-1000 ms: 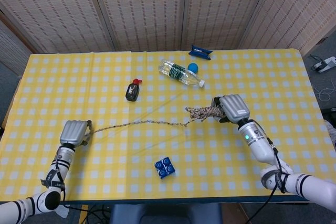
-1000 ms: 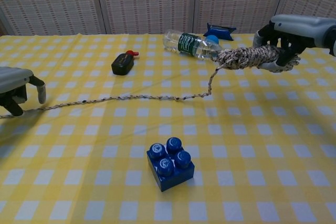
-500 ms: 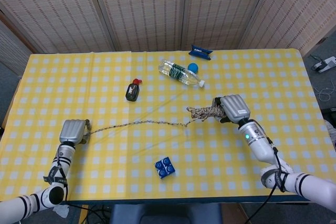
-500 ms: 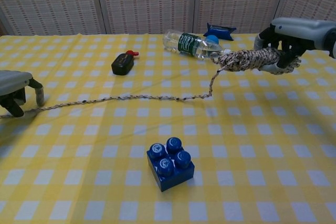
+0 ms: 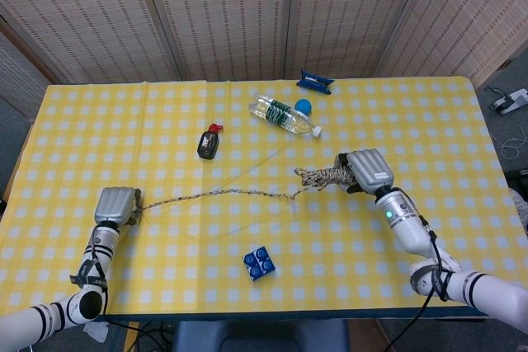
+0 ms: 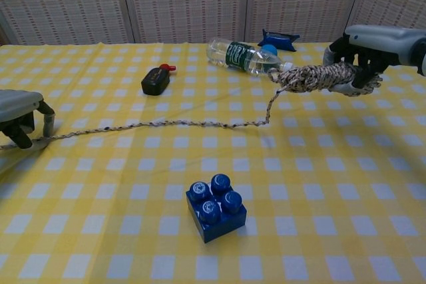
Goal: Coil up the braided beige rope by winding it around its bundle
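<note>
The beige braided rope's bundle (image 5: pixel 326 176) (image 6: pixel 309 76) is lifted above the yellow checked table, held by my right hand (image 5: pixel 364 170) (image 6: pixel 365 52) at the right. A free strand (image 5: pixel 223 194) (image 6: pixel 160 124) drops from the bundle's left end and runs leftward across the cloth. My left hand (image 5: pixel 115 205) (image 6: pixel 20 114) grips that strand's far end near the table's left front, fingers curled down over it.
A blue toy brick (image 5: pixel 260 262) (image 6: pixel 216 206) lies in front of the strand. A clear water bottle (image 5: pixel 284 115) (image 6: pixel 243 56), a blue ball (image 5: pixel 303 106), a black and red item (image 5: pixel 208 143) (image 6: pixel 155 80) and a dark blue object (image 5: pixel 314 81) (image 6: pixel 279 38) lie farther back.
My right hand has stayed nearly in place with the bundle. The left hand has edged a little further left along the table; the strand stays stretched between them.
</note>
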You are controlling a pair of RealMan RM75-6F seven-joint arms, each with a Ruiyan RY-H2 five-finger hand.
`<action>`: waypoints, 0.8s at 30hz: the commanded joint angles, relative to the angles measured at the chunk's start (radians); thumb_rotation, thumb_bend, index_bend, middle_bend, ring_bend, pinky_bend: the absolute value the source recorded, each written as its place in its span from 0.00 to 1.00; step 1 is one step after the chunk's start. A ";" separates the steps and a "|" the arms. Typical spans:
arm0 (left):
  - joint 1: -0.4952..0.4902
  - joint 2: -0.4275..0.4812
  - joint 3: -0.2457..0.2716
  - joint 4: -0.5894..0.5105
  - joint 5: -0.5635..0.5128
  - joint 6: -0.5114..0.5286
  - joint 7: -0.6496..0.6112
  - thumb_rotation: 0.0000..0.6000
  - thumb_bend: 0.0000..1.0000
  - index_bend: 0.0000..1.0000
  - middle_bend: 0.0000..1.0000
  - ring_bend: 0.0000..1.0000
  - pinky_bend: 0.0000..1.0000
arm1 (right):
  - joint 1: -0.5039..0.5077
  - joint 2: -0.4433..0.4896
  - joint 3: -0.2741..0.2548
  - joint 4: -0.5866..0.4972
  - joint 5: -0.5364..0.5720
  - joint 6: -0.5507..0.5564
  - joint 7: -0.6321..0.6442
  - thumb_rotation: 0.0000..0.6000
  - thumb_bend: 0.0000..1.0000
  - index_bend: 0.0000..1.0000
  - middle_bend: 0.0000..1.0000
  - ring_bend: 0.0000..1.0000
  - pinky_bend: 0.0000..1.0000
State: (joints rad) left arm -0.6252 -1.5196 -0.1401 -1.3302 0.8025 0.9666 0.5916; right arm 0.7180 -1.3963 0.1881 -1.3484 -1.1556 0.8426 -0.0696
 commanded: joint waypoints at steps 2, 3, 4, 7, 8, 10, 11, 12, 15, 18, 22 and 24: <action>-0.002 0.001 0.001 0.000 0.002 0.003 -0.005 1.00 0.35 0.68 1.00 1.00 1.00 | 0.001 -0.002 -0.001 0.004 0.001 -0.003 0.001 1.00 0.41 0.73 0.63 0.51 0.58; -0.002 0.002 0.001 -0.002 0.002 0.003 -0.006 1.00 0.35 0.68 1.00 1.00 1.00 | 0.001 -0.002 -0.001 0.005 0.001 -0.003 0.002 1.00 0.41 0.73 0.63 0.51 0.58; -0.002 0.004 0.001 -0.004 0.002 0.005 -0.008 1.00 0.35 0.68 1.00 1.00 1.00 | 0.001 -0.003 -0.001 0.006 0.001 -0.004 0.003 1.00 0.41 0.73 0.63 0.51 0.58; -0.002 0.009 0.003 -0.011 0.002 0.006 -0.008 1.00 0.35 0.69 1.00 1.00 1.00 | 0.001 -0.005 -0.002 0.009 0.001 -0.005 0.004 1.00 0.41 0.73 0.63 0.51 0.58; -0.003 0.011 0.004 -0.013 0.001 0.006 -0.008 1.00 0.35 0.69 1.00 1.00 1.00 | 0.001 -0.006 -0.002 0.010 0.001 -0.005 0.005 1.00 0.41 0.73 0.63 0.51 0.58; -0.004 0.013 0.005 -0.014 -0.002 0.004 -0.008 1.00 0.36 0.70 1.00 1.00 1.00 | 0.001 -0.008 -0.002 0.012 0.001 -0.005 0.007 1.00 0.41 0.73 0.63 0.51 0.58; -0.005 0.013 0.006 -0.014 -0.005 0.003 -0.008 1.00 0.36 0.70 1.00 1.00 1.00 | 0.001 -0.009 -0.002 0.013 0.000 -0.006 0.008 1.00 0.41 0.73 0.63 0.51 0.58; -0.005 0.013 0.007 -0.013 -0.007 0.002 -0.007 1.00 0.36 0.70 1.00 1.00 1.00 | 0.001 -0.009 -0.002 0.013 0.000 -0.006 0.009 1.00 0.41 0.73 0.63 0.51 0.58; -0.008 0.014 0.008 -0.010 -0.014 -0.003 -0.008 1.00 0.36 0.72 1.00 1.00 1.00 | 0.002 -0.010 -0.003 0.014 -0.001 -0.007 0.009 1.00 0.41 0.73 0.63 0.51 0.58; -0.009 0.015 0.010 -0.011 -0.017 -0.004 -0.009 1.00 0.37 0.72 1.00 1.00 1.00 | 0.002 -0.010 -0.003 0.016 0.001 -0.008 0.010 1.00 0.41 0.73 0.63 0.51 0.58; -0.010 0.017 0.013 -0.013 -0.016 -0.002 -0.009 1.00 0.38 0.73 1.00 1.00 1.00 | 0.002 -0.012 -0.003 0.019 0.002 -0.010 0.011 1.00 0.41 0.73 0.63 0.51 0.58; -0.011 0.018 0.014 -0.014 -0.017 -0.002 -0.010 1.00 0.39 0.73 1.00 1.00 1.00 | 0.002 -0.014 -0.003 0.020 0.001 -0.011 0.012 1.00 0.41 0.73 0.63 0.51 0.58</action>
State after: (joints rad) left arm -0.6364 -1.5017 -0.1263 -1.3443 0.7860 0.9648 0.5820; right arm 0.7199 -1.4101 0.1848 -1.3282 -1.1541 0.8321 -0.0573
